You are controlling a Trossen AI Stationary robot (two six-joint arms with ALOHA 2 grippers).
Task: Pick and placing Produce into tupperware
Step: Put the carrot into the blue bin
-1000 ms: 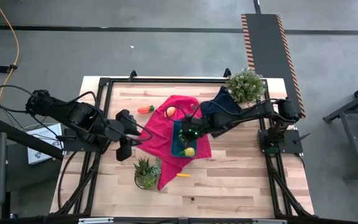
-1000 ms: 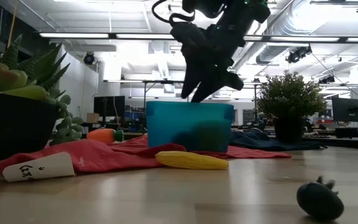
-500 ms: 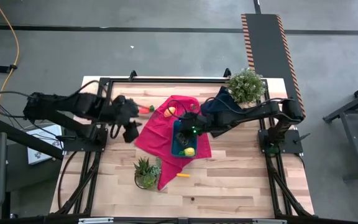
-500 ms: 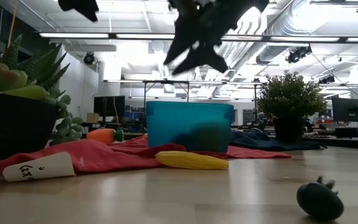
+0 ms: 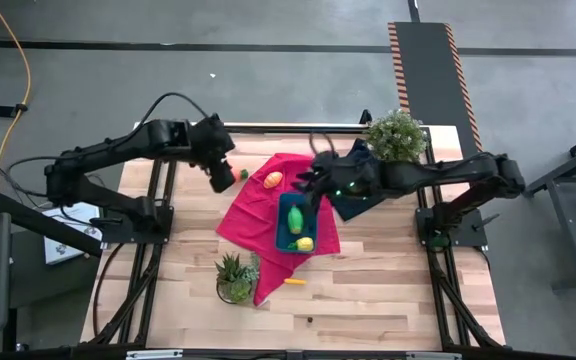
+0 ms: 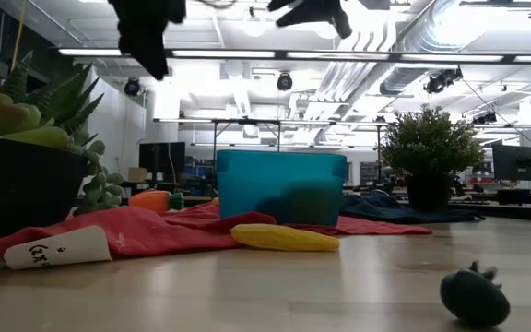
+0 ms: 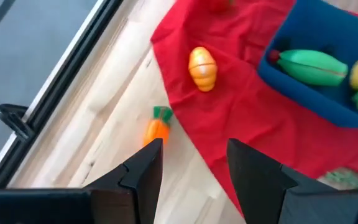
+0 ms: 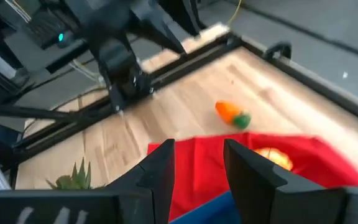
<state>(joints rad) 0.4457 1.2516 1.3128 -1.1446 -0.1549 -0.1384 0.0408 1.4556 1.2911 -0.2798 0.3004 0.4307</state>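
1. Your left gripper (image 5: 224, 178) is over the far-left part of the table (image 5: 368, 290), just left of the small carrot (image 5: 239, 175). In the left wrist view its fingers (image 7: 143, 168) are parted with nothing between them, and the carrot shows on the bare wood just past them.
2. Your right gripper (image 5: 308, 178) hangs above the far edge of the red cloth (image 5: 248, 210), just beyond the far end of the tupperware (image 5: 284, 222). Right wrist view: fingers (image 8: 160, 168) spread, nothing held.
3. The tupperware sits on the red cloth near the table centre. Inside it you have a green piece (image 5: 295, 215) at the far end and a yellow piece (image 5: 305, 243) at the near end.
4. Still outside the tub: an orange round fruit (image 5: 274, 180) on the red cloth, far-left of the tub; the carrot on wood left of that cloth; a yellow piece, corn-like (image 5: 294, 282), on wood near the cloth's near edge.
5. Low view: both grippers are up at the top of the frame, well clear of the tub.
6. A bushy potted plant (image 5: 396, 137) is at the far right, with a dark navy cloth (image 5: 353, 160) beside it. A succulent pot (image 5: 235, 277) is near-left of the tub.
7. Dark lumpy object (image 6: 474, 293) on the near wood in the low view; you can't tell what it is.
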